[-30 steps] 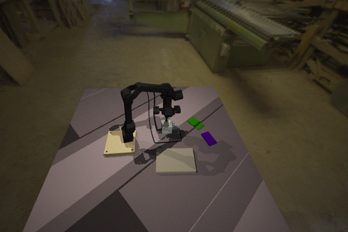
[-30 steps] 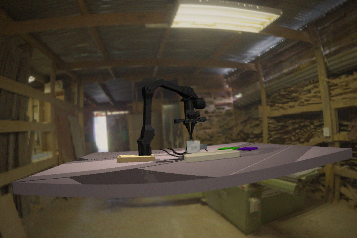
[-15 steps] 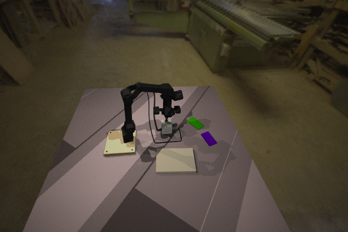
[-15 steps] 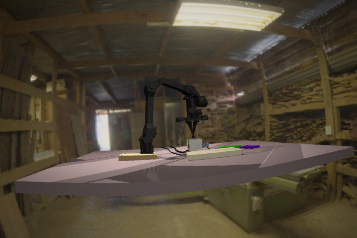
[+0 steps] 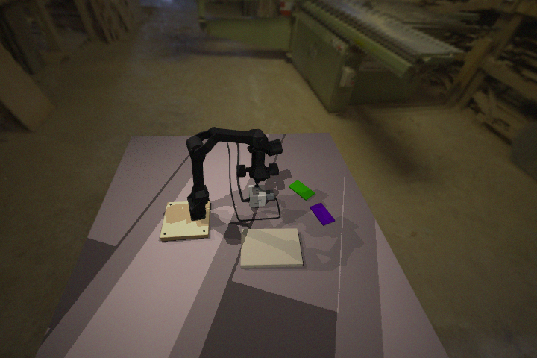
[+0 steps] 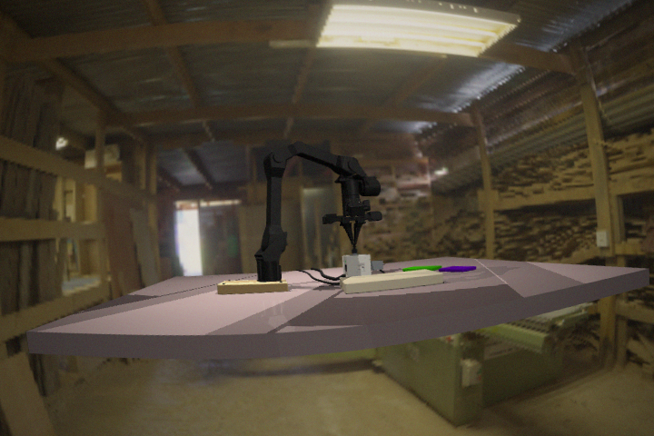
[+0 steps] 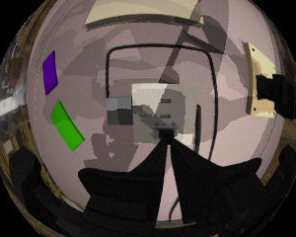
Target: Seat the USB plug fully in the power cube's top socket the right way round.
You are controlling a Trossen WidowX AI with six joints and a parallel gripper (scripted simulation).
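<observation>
Pale mauve worktop (image 5: 151, 295) (image 6: 183, 345) (image 7: 89, 44): far edge nearest, open room toward near edge. Above, slim black gripper (image 5: 256, 183) (image 6: 354, 251) (image 7: 168, 142), pointing down, clamped on small dark USB plug (image 7: 164, 132), directly below fingertips, at top of white boxy power cube (image 5: 257, 197) (image 6: 356, 265) (image 7: 163, 94). Long axis apparently upright; likely straight lift, half-turn. Right edge beyond flat green block (image 5: 301, 189) (image 6: 421, 268) (image 7: 67, 125).

- Base plate (image 5: 180, 230) (image 6: 227, 289) (image 7: 254, 101): pale wood look, smooth.
- Arm (image 5: 197, 168) (image 6: 273, 205): matt black, like plastic.
- Power cube (image 5: 257, 197) (image 6: 356, 265) (image 7: 144, 94): matt, smooth, plastic-looking.
- Roof (image 6: 235, 66): corrugated metal.
- Wall beams (image 6: 44, 172): rough wood.
</observation>
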